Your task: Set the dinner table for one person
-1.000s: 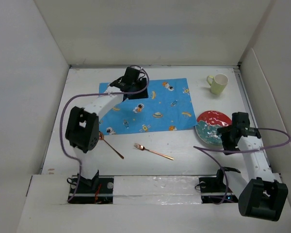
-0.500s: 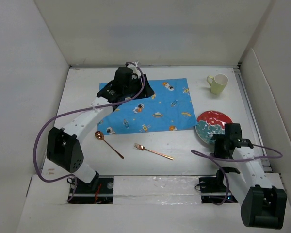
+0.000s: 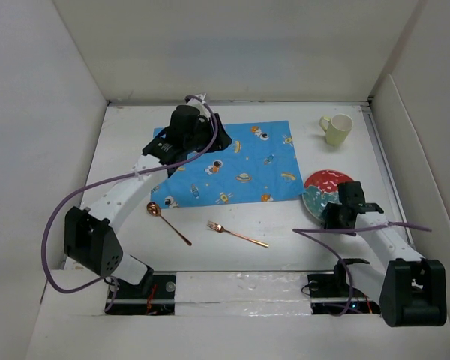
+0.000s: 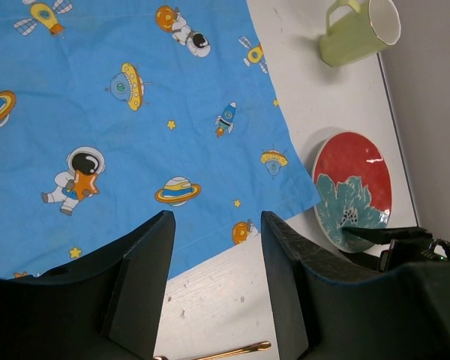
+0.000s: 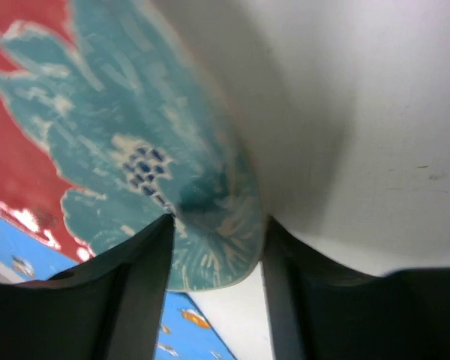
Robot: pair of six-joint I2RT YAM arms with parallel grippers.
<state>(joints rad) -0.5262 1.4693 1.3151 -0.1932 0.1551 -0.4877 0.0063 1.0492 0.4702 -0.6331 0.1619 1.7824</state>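
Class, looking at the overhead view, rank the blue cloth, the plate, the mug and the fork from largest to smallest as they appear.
1. Blue cloth
2. Plate
3. Mug and fork: unsure. The fork is longer but very thin, while the mug covers more area.

blue cloth (image 3: 232, 161) centre | mug (image 3: 336, 129) far right | red-teal plate (image 3: 326, 187) | fork (image 3: 238, 235), spoon (image 3: 172, 226) near

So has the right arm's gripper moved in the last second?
Yes. The right gripper shifted left, from the right edge of the round red-and-teal plate to its near rim.
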